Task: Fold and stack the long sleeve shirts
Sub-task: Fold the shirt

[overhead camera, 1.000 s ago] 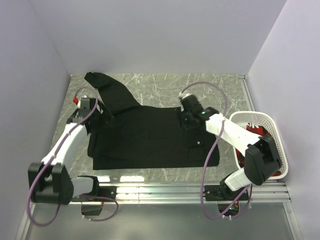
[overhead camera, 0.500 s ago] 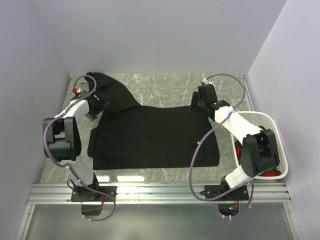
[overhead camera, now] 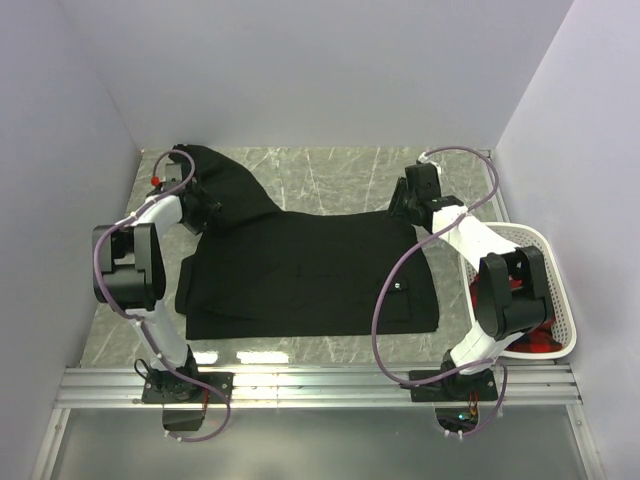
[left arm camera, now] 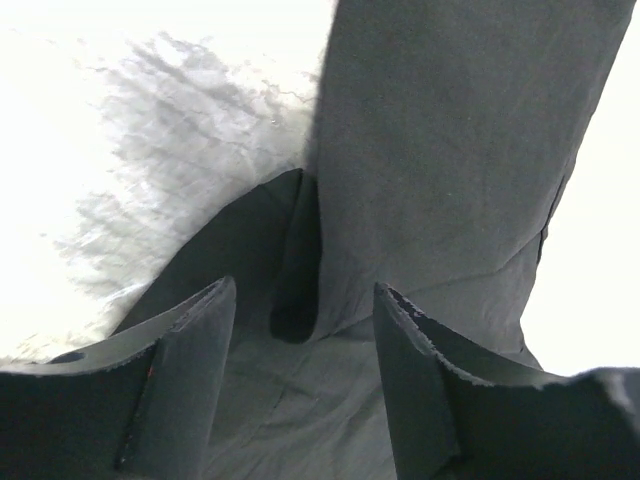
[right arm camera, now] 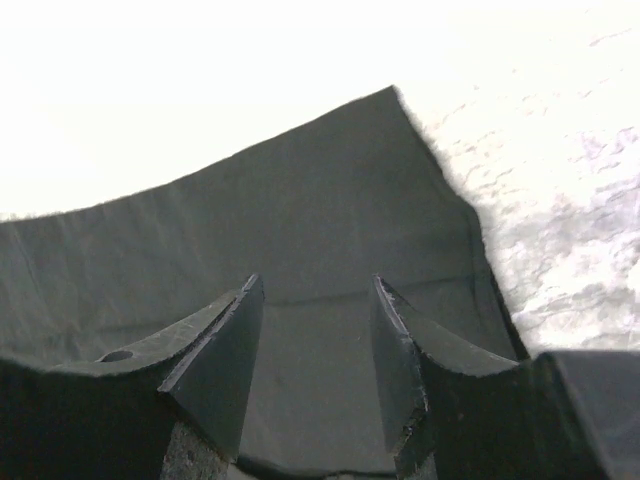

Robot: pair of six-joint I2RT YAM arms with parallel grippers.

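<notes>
A black long sleeve shirt (overhead camera: 310, 270) lies flat on the marble table, partly folded, with one sleeve (overhead camera: 225, 180) running up to the far left. My left gripper (overhead camera: 203, 212) is open and empty at the base of that sleeve; in the left wrist view its fingers (left arm camera: 190, 360) hover over the sleeve (left arm camera: 450, 150) and the fold under it. My right gripper (overhead camera: 402, 212) is open and empty above the shirt's far right corner (right arm camera: 400, 120), with black cloth between and below its fingers (right arm camera: 225, 350).
A white basket (overhead camera: 545, 300) with red cloth inside stands at the right edge, close to the right arm. Bare marble table (overhead camera: 330, 175) lies behind the shirt. Walls close in on the left, the back and the right.
Both grippers have moved toward the far side: the left from the shirt's left edge up to the sleeve base, the right from the shirt's upper middle out to its far right corner.
</notes>
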